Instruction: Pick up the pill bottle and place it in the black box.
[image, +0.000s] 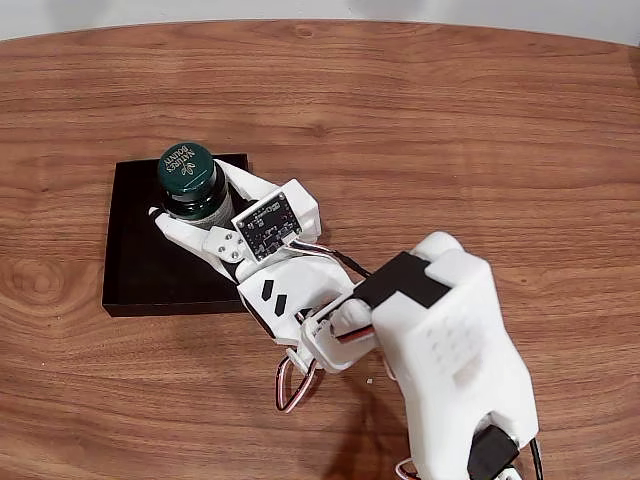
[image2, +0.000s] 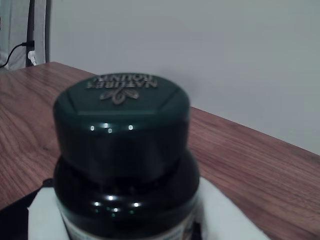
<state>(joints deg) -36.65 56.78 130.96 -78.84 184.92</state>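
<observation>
Over the black box (image: 150, 260), in the fixed view, the gripper (image: 190, 205) stood closed around the pill bottle (image: 190, 180), one white finger on each side of its body. The bottle was upright above the box's upper right part. In the wrist view the bottle (image2: 122, 145) loomed close, white fingers (image2: 45, 217) flanking it above the wooden table (image2: 240, 160).

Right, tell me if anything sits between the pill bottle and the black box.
Nothing visible does. In the fixed view the gripper has its fingers on either side of the pill bottle, which is upright over the black box; the tray's bare floor has nothing else on it.
</observation>
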